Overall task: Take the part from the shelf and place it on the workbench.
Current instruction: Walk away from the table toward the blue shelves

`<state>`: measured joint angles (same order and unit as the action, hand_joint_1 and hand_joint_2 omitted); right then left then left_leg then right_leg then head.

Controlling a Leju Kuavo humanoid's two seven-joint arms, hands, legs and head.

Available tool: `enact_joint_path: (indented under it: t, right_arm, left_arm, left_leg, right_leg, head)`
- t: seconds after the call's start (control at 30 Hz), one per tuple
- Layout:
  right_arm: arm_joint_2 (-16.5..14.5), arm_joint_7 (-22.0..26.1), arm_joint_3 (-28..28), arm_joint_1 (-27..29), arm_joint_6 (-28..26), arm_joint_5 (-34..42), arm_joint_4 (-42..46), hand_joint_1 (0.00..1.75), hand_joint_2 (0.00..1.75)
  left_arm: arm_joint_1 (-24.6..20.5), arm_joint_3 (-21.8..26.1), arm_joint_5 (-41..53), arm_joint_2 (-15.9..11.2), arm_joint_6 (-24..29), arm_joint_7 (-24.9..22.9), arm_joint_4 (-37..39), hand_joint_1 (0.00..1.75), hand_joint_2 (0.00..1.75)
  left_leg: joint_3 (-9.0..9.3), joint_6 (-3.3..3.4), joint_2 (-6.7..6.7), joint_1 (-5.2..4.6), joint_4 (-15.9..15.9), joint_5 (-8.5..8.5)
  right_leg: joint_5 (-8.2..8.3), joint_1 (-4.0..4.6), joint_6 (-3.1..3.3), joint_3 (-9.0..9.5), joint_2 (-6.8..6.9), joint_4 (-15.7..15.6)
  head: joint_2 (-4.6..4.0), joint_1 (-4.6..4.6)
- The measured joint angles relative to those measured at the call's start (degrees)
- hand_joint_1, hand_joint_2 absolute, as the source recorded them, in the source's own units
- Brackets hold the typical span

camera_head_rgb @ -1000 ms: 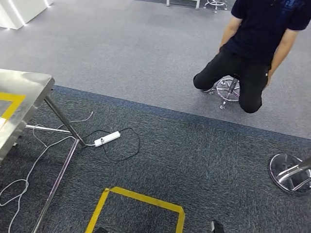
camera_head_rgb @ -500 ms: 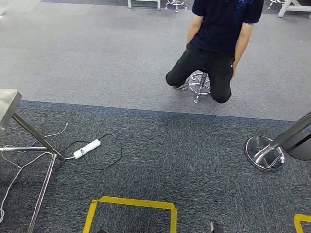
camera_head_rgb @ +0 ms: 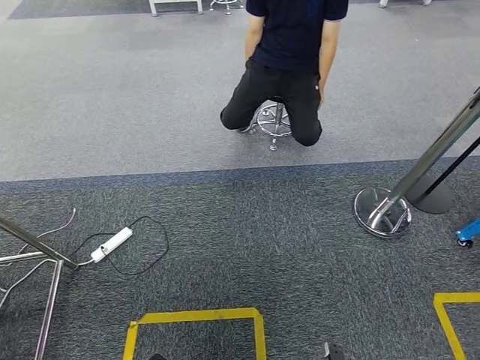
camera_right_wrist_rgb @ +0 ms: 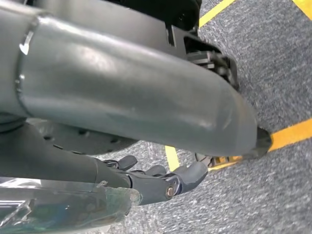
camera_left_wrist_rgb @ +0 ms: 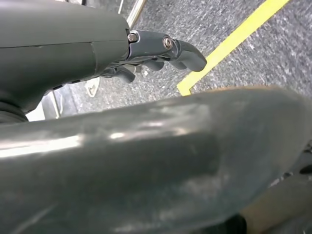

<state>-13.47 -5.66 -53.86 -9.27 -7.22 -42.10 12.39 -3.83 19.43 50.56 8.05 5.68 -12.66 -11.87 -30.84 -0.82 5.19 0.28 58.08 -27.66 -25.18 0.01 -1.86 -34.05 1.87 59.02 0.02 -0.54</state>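
Observation:
No part or workbench top, and only a blue corner of the wheeled shelf, lies in the head view, which looks down at grey carpet. My left hand (camera_left_wrist_rgb: 110, 63) hangs over the floor, its dark fingers (camera_left_wrist_rgb: 165, 48) stretched out apart from the thick thumb, with nothing in them. My right hand (camera_right_wrist_rgb: 147, 181) hangs the same way, fingers (camera_right_wrist_rgb: 184, 175) loosely extended and bare. A clear, shiny strip (camera_right_wrist_rgb: 66, 209) runs beside the right hand; I cannot tell what it is.
A person (camera_head_rgb: 292, 45) sits on a stool (camera_head_rgb: 274, 120) straight ahead. Steel table legs (camera_head_rgb: 48, 300) and a white power strip (camera_head_rgb: 112, 244) with cables lie at the left. A chrome post base (camera_head_rgb: 382, 211) stands at the right. Yellow tape squares (camera_head_rgb: 195, 319) mark the near floor.
The whole picture has slid left: the camera has turned right. The steel table top has left the picture, and a second tape corner has come in.

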Motion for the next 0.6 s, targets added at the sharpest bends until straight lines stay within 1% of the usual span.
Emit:
enact_joint_path:
  t: [0.03,0.07,0.1,0.13,0.17,0.2,0.23,0.27,0.3,0.33,0.37,0.4,0.43,0.47,0.5,0.53,0.57,0.6]
  right_arm:
    - [0.0,0.0,0.01,0.01,-0.03,-0.01,0.0,0.0,0.0]
    - [0.0,0.0,0.01,-0.04,-0.04,-0.01,0.0,0.0,0.0]
    - [0.0,0.0,0.02,-0.11,-0.04,-0.02,0.0,0.0,0.0]
    - [0.0,0.0,0.03,-0.18,-0.04,-0.02,0.0,0.0,0.0]
    - [0.01,0.0,0.04,-0.22,-0.03,-0.02,0.0,0.0,0.0]
    - [0.01,0.0,0.04,-0.18,-0.03,-0.02,0.0,0.0,0.0]
    - [0.01,0.0,0.04,-0.11,-0.03,-0.02,0.0,0.0,0.0]
    - [0.0,0.0,0.04,-0.06,-0.03,-0.02,0.0,0.0,0.0]
    - [-0.01,0.0,0.05,-0.03,-0.01,-0.01,0.0,0.0,0.0]
    - [-0.01,0.0,0.07,-0.05,0.01,-0.01,0.0,0.0,0.0]
    - [-0.01,0.01,0.09,-0.08,0.03,0.0,0.0,0.0,0.0]
    - [0.0,0.01,0.13,-0.07,0.05,0.0,0.0,0.0,0.0]
    - [0.01,0.02,0.17,0.01,0.05,0.0,0.0,0.0,0.0]
    - [0.01,0.02,0.2,0.15,0.05,0.0,0.0,0.0,0.0]
    - [0.01,0.01,0.22,0.34,0.05,0.0,0.0,0.0,0.0]
    - [0.0,0.01,0.23,0.47,0.05,0.01,0.0,0.0,0.0]
    - [-0.01,0.0,0.25,0.49,0.05,0.01,0.0,0.0,0.0]
    - [-0.01,0.0,0.27,0.45,0.06,0.01,0.0,0.0,0.0]
  left_arm:
    - [-0.02,0.0,0.0,0.02,0.0,0.0,0.0,0.0,0.0]
    - [-0.01,0.0,0.0,0.02,0.0,0.0,0.0,0.0,0.0]
    - [0.02,-0.01,0.0,0.02,0.0,0.0,0.0,0.0,0.0]
    - [0.08,-0.01,0.0,0.02,0.0,0.0,0.0,0.0,0.0]
    - [0.16,-0.02,0.0,0.02,0.0,0.0,0.0,0.0,0.0]
    - [0.23,-0.02,0.0,0.02,0.0,0.0,0.0,0.0,0.0]
    - [0.27,-0.02,0.0,0.02,0.0,0.0,0.0,0.0,0.0]
    - [0.27,-0.02,0.01,0.02,0.0,0.0,0.0,0.0,0.0]
    - [0.26,-0.03,0.04,0.02,0.0,-0.01,0.0,0.0,0.0]
    - [0.23,-0.03,0.13,0.03,0.0,-0.01,0.01,0.0,0.0]
    - [0.2,-0.04,0.22,0.06,-0.01,-0.01,0.01,0.0,0.0]
    - [0.17,-0.05,0.32,0.06,-0.02,-0.01,0.02,0.0,0.0]
    - [0.15,-0.06,0.39,0.05,-0.02,-0.01,0.02,0.0,0.0]
    - [0.14,-0.07,0.42,0.04,-0.03,-0.02,0.02,0.0,0.0]
    - [0.13,-0.07,0.44,0.02,-0.04,-0.03,0.01,0.0,0.0]
    - [0.12,-0.08,0.46,0.02,-0.03,-0.05,0.01,0.0,0.0]
    - [0.15,-0.09,0.47,0.03,-0.04,-0.06,0.01,0.0,0.0]
    - [0.23,-0.1,0.48,0.04,-0.04,-0.07,0.01,0.0,0.0]
  left_leg:
    - [-0.36,-0.26,-0.79,0.12,0.91,-0.78]
    - [-1.27,-0.46,-1.97,0.2,2.96,-2.11]
    - [-2.82,-0.56,-3.34,0.27,6.3,-3.89]
    - [-4.81,-0.6,-4.18,0.27,10.31,-5.66]
    - [-6.64,-0.63,-4.62,0.27,13.8,-6.83]
    - [-7.87,-0.63,-4.83,0.27,15.81,-6.99]
    - [-8.07,-0.6,-4.96,0.29,15.64,-5.97]
    - [-7.23,-0.57,-5.18,0.35,13.34,-4.06]
    - [-5.6,-0.58,-5.88,0.5,9.59,-1.76]
    - [-3.83,-0.64,-7.12,0.7,5.57,-0.06]
    - [-2.47,-0.64,-8.18,0.88,2.5,1.01]
    - [-1.67,-0.55,-9.0,0.95,0.64,1.42]
    - [-1.47,-0.34,-9.2,0.88,0.05,1.33]
    - [-1.5,0.02,-8.67,0.8,0.06,1.45]
    - [-1.46,0.44,-8.11,0.76,-0.04,1.58]
    - [-1.42,0.89,-7.52,0.76,-0.15,1.69]
    - [-1.39,1.27,-6.85,0.76,-0.26,1.77]
    - [-1.39,1.57,-6.15,0.67,-0.3,1.76]
  right_leg:
    - [0.17,-0.11,0.39,0.0,-0.61,-0.19]
    - [0.34,-0.26,0.72,0.05,-1.2,-0.36]
    - [0.41,-0.33,0.95,0.01,-1.8,-0.4]
    - [0.43,-0.34,1.1,-0.02,-2.46,-0.4]
    - [0.43,-0.33,1.18,-0.04,-3.18,-0.4]
    - [0.43,-0.33,1.2,-0.04,-3.95,-0.39]
    - [0.46,-0.34,1.16,-0.02,-4.73,-0.39]
    - [0.51,-0.4,1.07,0.0,-5.49,-0.38]
    - [0.57,-0.47,0.9,0.0,-6.26,-0.36]
    - [0.59,-0.44,0.61,-0.11,-6.98,-0.21]
    - [0.63,-0.43,0.3,-0.26,-7.65,-0.12]
    - [0.71,-0.43,-0.07,-0.45,-8.19,-0.12]
    - [0.82,-0.47,-0.44,-0.64,-8.67,-0.21]
    - [0.97,-0.62,-0.78,-0.87,-9.14,-0.44]
    - [0.96,-0.7,-1.08,-1.09,-8.94,-0.4]
    - [0.42,-0.68,-1.3,-1.61,-7.94,0.36]
    - [-0.82,-0.62,-1.49,-2.65,-6.44,2.34]
    - [-2.63,-0.56,-1.6,-4.15,-4.64,5.58]
  head:
    - [0.0,-0.08]
    - [0.0,-0.21]
    - [0.0,-0.34]
    - [0.0,-0.44]
    - [0.0,-0.47]
    - [0.0,-0.48]
    - [0.0,-0.48]
    - [0.0,-0.47]
    - [0.0,-0.49]
    - [0.0,-0.5]
    - [0.0,-0.47]
    - [0.0,-0.48]
    - [0.0,-0.46]
    - [0.0,-0.46]
    - [0.0,-0.45]
    - [0.0,-0.32]
    - [0.0,-0.15]
    - [0.0,0.02]
